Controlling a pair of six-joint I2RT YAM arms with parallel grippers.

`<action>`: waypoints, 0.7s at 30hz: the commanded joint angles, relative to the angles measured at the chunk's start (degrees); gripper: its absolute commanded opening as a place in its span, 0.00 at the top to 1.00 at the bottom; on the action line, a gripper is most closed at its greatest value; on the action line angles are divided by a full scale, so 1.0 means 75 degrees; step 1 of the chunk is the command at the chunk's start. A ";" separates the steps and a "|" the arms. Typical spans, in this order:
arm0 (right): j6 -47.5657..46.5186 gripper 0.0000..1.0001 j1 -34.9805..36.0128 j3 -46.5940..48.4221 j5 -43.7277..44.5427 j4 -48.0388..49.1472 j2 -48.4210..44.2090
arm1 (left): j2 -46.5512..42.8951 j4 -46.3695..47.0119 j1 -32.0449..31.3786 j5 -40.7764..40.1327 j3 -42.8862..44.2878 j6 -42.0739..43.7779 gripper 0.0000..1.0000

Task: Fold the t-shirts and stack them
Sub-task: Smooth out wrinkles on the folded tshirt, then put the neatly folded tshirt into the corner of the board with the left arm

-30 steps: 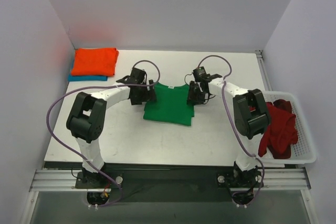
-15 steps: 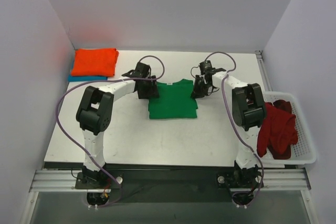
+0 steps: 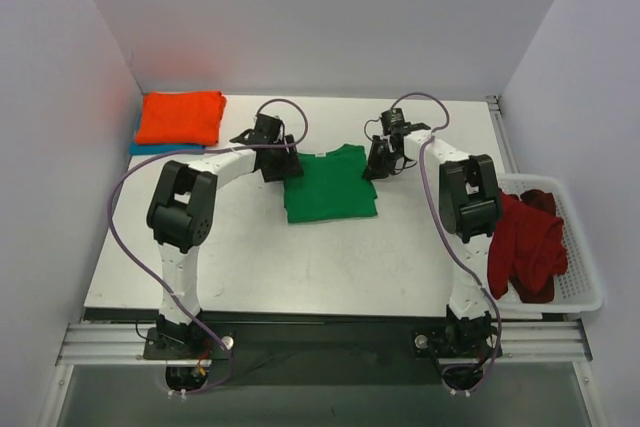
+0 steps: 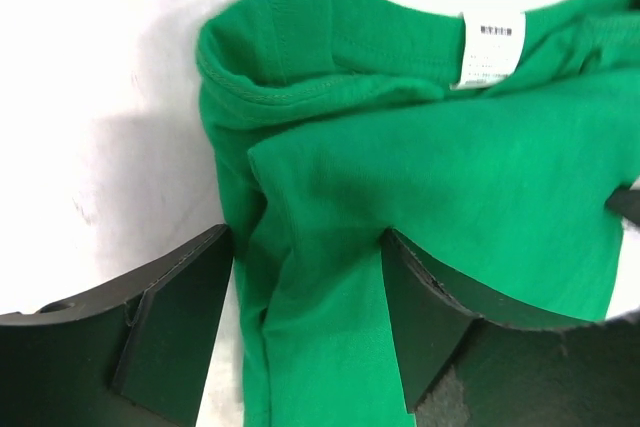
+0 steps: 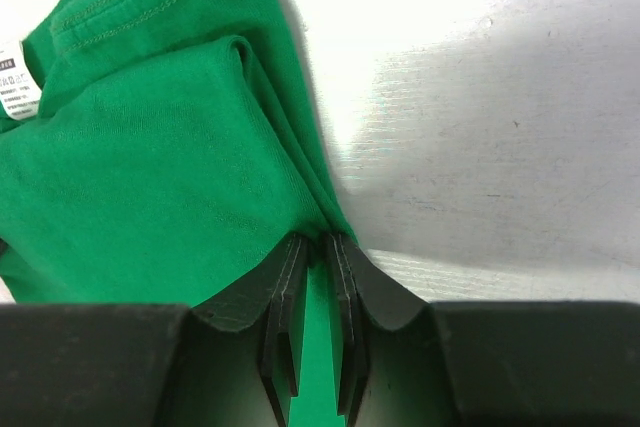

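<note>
On table (image 3: pixel 300 257), green t-shirt (image 3: pixel 330 187) edge in right pincer (image 5: pixel 315 245)

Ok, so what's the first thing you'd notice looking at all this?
The bright green cotton t-shirt lying in the middle, with the right gripper pinching its edge and the left gripper open around the other side. Next, the folded orange t-shirt in the far left corner, and the dark red t-shirts heaped in the white plastic basket on the right.

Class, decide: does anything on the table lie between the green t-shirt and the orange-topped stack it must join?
No loose thing shows on the table between the green t-shirt and the orange t-shirt stack. Only the left claw, at the shirt's left edge, sits along that line.
</note>
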 commanded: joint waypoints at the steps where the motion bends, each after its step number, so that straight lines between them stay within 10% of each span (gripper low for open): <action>1: -0.0141 0.84 0.0039 -0.0008 0.0327 -0.0448 0.0464 | 0.0783 -0.0353 0.0108 -0.0776 -0.0135 0.0037 0.28; 7: -0.0117 0.76 0.0191 -0.0031 0.0327 -0.0460 0.0266 | 0.1064 -0.0796 -0.0254 -0.1233 0.0122 0.0096 0.64; 9: -0.0024 0.66 0.0284 -0.0125 0.0385 -0.0471 0.0066 | 0.1122 -0.0925 -0.0476 -0.1630 0.0308 0.0154 1.00; 13: 0.0012 0.49 0.0636 -0.0697 0.0747 -0.0448 -0.0997 | 0.1252 -0.2059 -0.0548 -0.2462 0.1210 0.0599 1.00; 21: 0.0245 0.47 0.1257 -0.2432 0.0972 -0.0050 -0.3214 | 0.1474 -0.3820 -0.0290 -0.5284 0.3471 0.2704 1.00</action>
